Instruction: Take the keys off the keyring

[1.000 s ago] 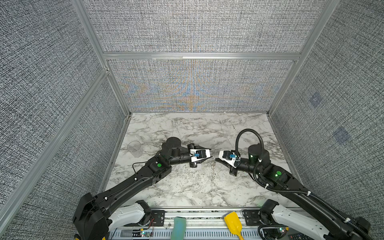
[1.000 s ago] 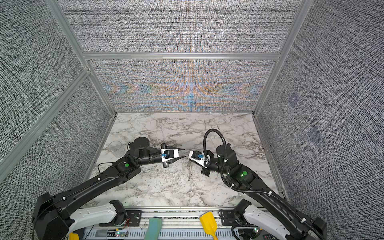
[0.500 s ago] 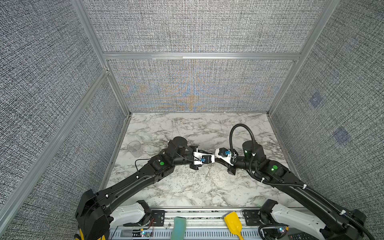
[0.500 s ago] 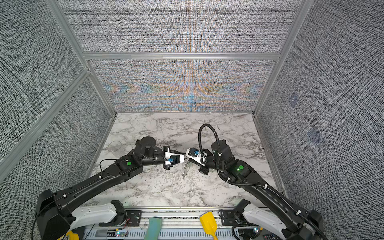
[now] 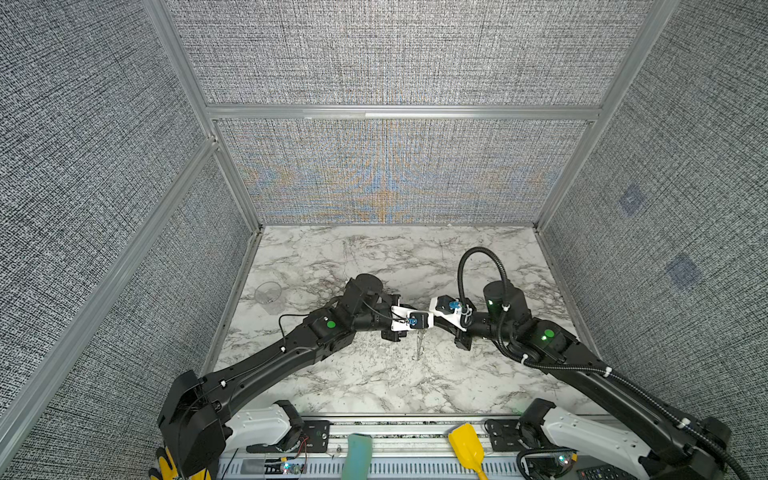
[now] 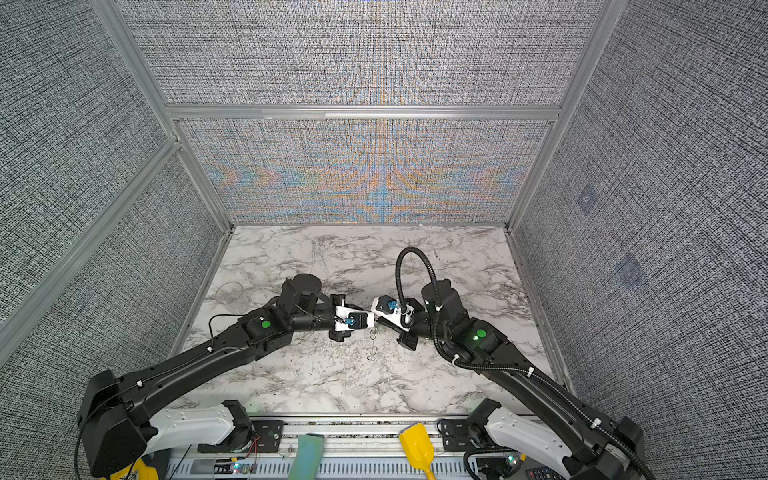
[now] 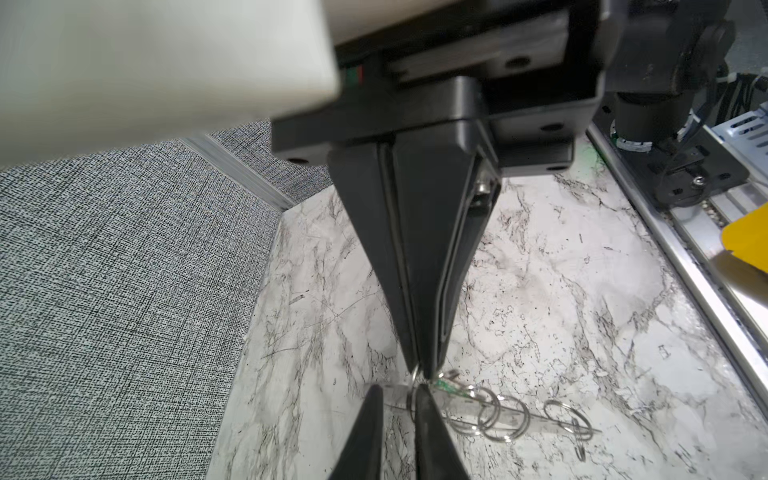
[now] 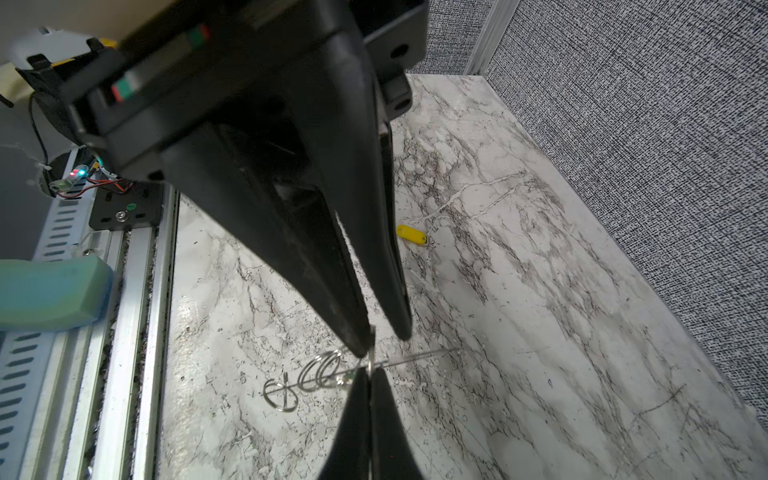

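Observation:
A chain of silver metal rings [image 5: 419, 345] [image 6: 372, 347] hangs above the marble table, mid-way between the arms. My right gripper [image 8: 370, 372] [image 7: 422, 370] is shut on the chain's top ring. My left gripper [image 7: 399, 390] [image 8: 384, 338] faces it tip to tip. Its jaws stand a narrow gap apart, with that same ring [image 7: 411, 399] against one finger. A sliver of green [image 7: 448, 386] shows on the chain beside the tips; I cannot tell what it is. One yellow key [image 8: 411, 235] lies loose on the table. The keyring itself is the hanging chain of rings.
A clear cup [image 5: 268, 293] stands near the left wall. A yellow scoop [image 5: 465, 446] and a teal block [image 5: 359, 455] rest on the front rail. Grey fabric walls close in the table on three sides.
Both arms have come together at the middle until the fingertips meet. The left jaws have narrowed around the top ring. The chain still hangs from the right gripper.

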Robot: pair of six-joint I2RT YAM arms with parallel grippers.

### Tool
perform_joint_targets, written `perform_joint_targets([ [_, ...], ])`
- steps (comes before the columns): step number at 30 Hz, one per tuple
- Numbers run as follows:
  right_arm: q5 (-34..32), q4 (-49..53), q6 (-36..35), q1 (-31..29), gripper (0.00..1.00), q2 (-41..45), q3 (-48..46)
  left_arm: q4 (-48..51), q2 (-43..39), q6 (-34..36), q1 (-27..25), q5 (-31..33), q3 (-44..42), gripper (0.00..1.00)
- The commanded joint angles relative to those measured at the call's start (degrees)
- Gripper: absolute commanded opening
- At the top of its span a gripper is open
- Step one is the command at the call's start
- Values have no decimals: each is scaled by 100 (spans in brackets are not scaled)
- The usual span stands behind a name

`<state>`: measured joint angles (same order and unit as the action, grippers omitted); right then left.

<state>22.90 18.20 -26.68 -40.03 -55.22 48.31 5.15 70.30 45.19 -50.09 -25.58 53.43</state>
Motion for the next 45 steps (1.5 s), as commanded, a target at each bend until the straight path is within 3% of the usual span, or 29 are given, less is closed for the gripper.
perform_joint_targets([
  [1, 73, 31, 21, -5, 0, 32, 47, 0, 22, -83, -1, -27, 32, 16],
  [12, 127, -43, 40, -21, 0, 61, 40, -23, 85, -194, -28, -37, 18, 16],
  [27, 16, -136, 45, -22, 0, 105, -18, -295, 136, -538, -23, -288, -19, 0],
  [35, -930, -224, 20, -23, 27, 741, -301, -1249, 173, -1625, 83, -788, -310, 0],
  [45, -1113, -650, 343, -26, 36, 1321, -1048, -2175, 20, -2352, 98, -856, -673, 0],
])
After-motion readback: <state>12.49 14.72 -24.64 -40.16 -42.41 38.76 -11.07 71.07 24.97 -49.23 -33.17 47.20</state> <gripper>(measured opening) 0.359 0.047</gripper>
